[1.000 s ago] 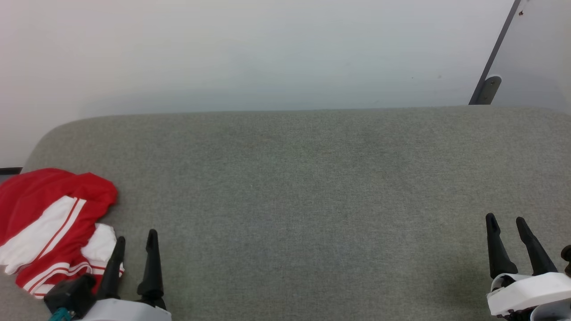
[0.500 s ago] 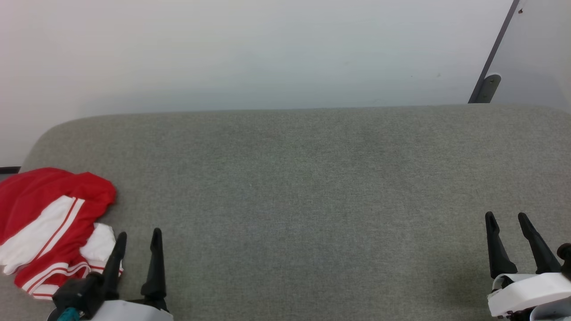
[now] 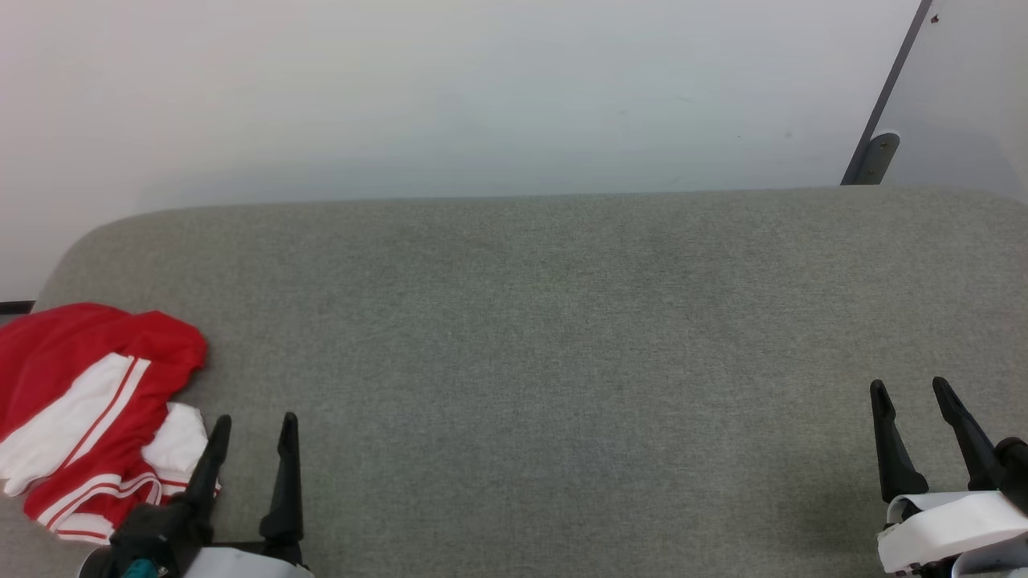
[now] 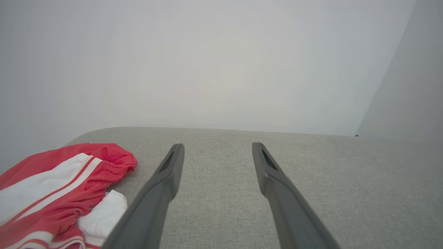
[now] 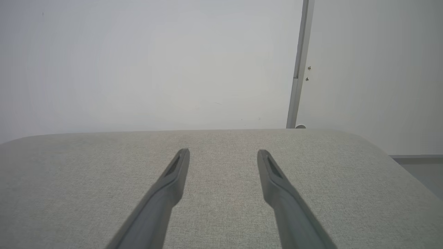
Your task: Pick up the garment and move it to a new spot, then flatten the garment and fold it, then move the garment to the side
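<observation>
Holding left gripper (image 3: 256,419) spread and empty just right of crumpled soft bright-red, white-banded cloth garment (image 3: 80,401), lying at near left of grey fabric-covered surface (image 3: 546,337). Holding right gripper (image 3: 908,384) likewise spread, empty, near right.

**Light:** bright, even and diffuse, cool-neutral in tone. Shadows sit close under things, so it comes largely from above.

**Wall** (image 3: 401,96)**:** a smooth gradient in the head view, paler and faintly pink at left, grey-blue toward the centre. A soft band of shade lies just above the far edge of the grey upholstered surface (image 3: 562,321).

**Shadows:** faint and soft-edged. There is a dim patch on the fabric left of the right gripper (image 3: 907,385), and a thin dark rim under the edge of the shirt (image 3: 88,401).

**Colour:** the shirt's red is saturated and its white panels are bright.

**Wrist views:** corners are darker than centres, and the surface's far edge bows. The left gripper (image 4: 218,146) fingers (image 4: 162,186) are crisp at the tips and softer toward the bottom edge. The weave is sharp up close and smoother farther off.
</observation>
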Tool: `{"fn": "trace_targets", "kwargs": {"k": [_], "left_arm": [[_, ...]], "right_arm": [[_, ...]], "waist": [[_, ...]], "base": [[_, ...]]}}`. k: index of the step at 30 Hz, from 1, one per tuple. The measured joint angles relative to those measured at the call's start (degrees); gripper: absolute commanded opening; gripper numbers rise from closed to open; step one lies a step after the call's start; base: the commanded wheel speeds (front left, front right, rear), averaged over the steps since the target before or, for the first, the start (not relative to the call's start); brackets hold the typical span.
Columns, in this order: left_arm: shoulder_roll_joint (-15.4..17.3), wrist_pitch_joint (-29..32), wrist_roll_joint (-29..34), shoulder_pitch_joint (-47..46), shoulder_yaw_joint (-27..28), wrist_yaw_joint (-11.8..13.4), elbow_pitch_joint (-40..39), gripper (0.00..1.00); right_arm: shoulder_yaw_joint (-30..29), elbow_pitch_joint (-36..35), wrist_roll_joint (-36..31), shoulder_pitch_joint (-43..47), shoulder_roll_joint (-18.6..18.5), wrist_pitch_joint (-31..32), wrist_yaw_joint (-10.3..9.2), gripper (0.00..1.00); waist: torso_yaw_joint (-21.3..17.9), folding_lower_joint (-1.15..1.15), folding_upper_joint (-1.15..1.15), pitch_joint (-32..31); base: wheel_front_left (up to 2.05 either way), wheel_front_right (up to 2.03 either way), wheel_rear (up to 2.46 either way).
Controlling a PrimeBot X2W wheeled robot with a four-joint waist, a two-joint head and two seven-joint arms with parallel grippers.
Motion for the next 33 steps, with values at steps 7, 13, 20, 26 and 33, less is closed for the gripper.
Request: {"fn": "trace_targets", "kwargs": {"k": [7, 13, 20, 26, 33], "left_arm": [[0.08, -0.34, 0.70, 0.16, -0.20, 0.00, -0.15, 1.00], [0.11, -0.34, 0.34, 0.35, -0.29, 0.00, -0.14, 1.00], [-0.02, -0.34, 0.03, 0.33, 0.09, 0.00, 0.26, 1.00], [-0.43, -0.35, -0.34, 0.11, 2.61, 0.20, 0.90, 1.00], [-0.76, -0.35, -0.92, -0.29, 4.27, 0.89, 1.66, 1.00]], "right_arm": [[0.02, -0.04, -1.01, 0.00, -0.14, -0.25, 0.00, 1.00], [0.01, -0.14, -1.15, 0.01, -0.03, -0.25, 0.00, 1.00], [0.12, -0.32, -1.14, 0.06, -0.07, -0.25, 0.00, 1.00], [2.40, -0.71, -0.21, 0.21, -0.15, -0.26, 0.00, 1.00], [5.70, -0.40, 0.38, -0.06, -0.38, -0.30, 0.01, 1.00]], "waist": [[-0.01, 0.00, 0.00, -0.16], [0.03, 0.00, 0.00, -0.32], [0.47, 0.00, 0.00, -0.61], [2.27, 0.00, 0.00, -1.08], [6.34, 0.00, 0.00, -1.78]], "base": [[0.00, 0.00, 0.00], [0.00, 0.00, 0.00], [0.00, 0.00, 0.00], [0.00, 0.00, 0.00], [0.00, 0.00, 0.00]]}}
